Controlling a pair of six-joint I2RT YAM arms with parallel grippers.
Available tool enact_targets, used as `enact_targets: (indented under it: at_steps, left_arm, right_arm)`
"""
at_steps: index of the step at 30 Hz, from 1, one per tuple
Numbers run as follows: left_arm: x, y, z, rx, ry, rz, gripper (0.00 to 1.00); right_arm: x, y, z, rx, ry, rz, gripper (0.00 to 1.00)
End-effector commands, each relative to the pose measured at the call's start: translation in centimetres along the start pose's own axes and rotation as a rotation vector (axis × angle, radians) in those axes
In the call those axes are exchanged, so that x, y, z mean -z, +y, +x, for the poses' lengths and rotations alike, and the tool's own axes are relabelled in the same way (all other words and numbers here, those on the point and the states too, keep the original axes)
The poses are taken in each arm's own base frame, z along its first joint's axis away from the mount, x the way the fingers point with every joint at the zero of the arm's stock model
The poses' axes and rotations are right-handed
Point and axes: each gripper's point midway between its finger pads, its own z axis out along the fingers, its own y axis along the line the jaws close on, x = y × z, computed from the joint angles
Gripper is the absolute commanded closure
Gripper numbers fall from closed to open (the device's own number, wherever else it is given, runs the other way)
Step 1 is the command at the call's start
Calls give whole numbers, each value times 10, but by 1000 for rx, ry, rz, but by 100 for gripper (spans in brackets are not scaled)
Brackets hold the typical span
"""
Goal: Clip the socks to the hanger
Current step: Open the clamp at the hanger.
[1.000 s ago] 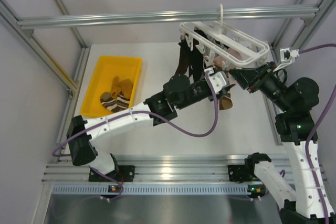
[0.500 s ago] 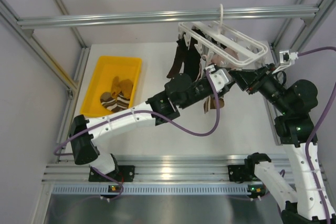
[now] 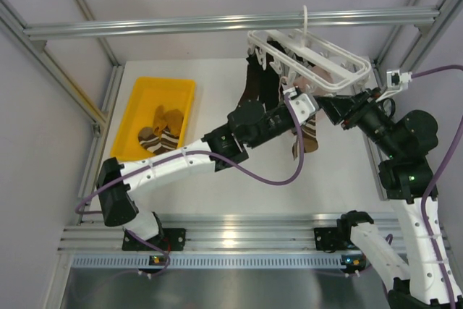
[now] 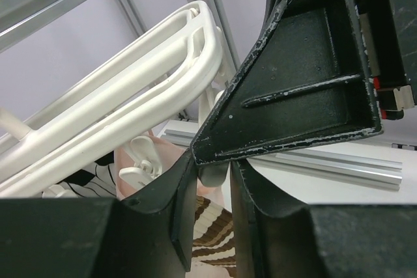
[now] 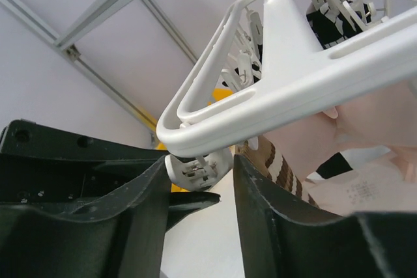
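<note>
- I count one hanger (image 3: 329,63), a white plastic frame. It hangs by its hook from the aluminium bar (image 3: 181,25) across the far side of the table (image 3: 217,197).
- I count one yellow tray (image 3: 137,103), on the table at the far left.
- In the tray I make out two socks, a mustard sock (image 3: 171,117) and a brown striped sock (image 3: 158,140) lying against it. I cannot tell whether more lie under them.
- On the hanger, two dark socks (image 3: 255,85) hang side by side at its left end.
- One brown sock with cream stripes (image 3: 308,132) hangs lower, just below the two grippers.
- A pale pink sock (image 5: 378,122) shows under the frame in the right wrist view.
- Both arms reach up and meet under the near edge of the frame.
- The right gripper (image 5: 200,161) has its fingers opening on either side of a white clip (image 5: 192,170) dangling from the frame's corner, not clamped on it.
- The left gripper (image 4: 212,168) has its fingers drawn close with a narrow gap. Something pale sits in that gap, but I cannot tell what it is or whether it is pinched.
- The tip of the right gripper's black finger sits just above the left gripper's fingers.
</note>
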Motion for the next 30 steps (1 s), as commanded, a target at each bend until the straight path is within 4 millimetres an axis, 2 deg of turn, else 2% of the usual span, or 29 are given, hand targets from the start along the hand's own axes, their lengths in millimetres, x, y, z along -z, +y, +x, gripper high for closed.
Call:
enact_targets:
  at_steps: [1,4,8,15,20,21,25,30]
  left_arm:
    - [4,-9,-31,28,-79,62,100]
    - [10,-15,-32,42,-82,102,100]
    - [16,-22,-27,59,-70,148,100]
    - [25,-19,-21,105,-52,188,100]
    - [29,-20,-13,126,-33,226,100]
    - [29,-19,-12,126,-31,226,100]
    - [32,-13,-12,142,-32,215,100]
    - [33,0,-12,174,-42,187,100]
  right_arm:
    - [2,17,-13,39,-34,-44,55]
    - [2,18,-21,62,-58,-38,44]
    - [0,23,-28,84,-66,-48,43]
    - [0,33,-29,76,-55,-96,43]
    - [2,47,-33,52,-58,-155,37]
    - [2,49,-32,50,-53,-164,37]
    - [1,46,-31,61,-51,-150,49]
    - [3,38,-25,68,-24,-112,48]
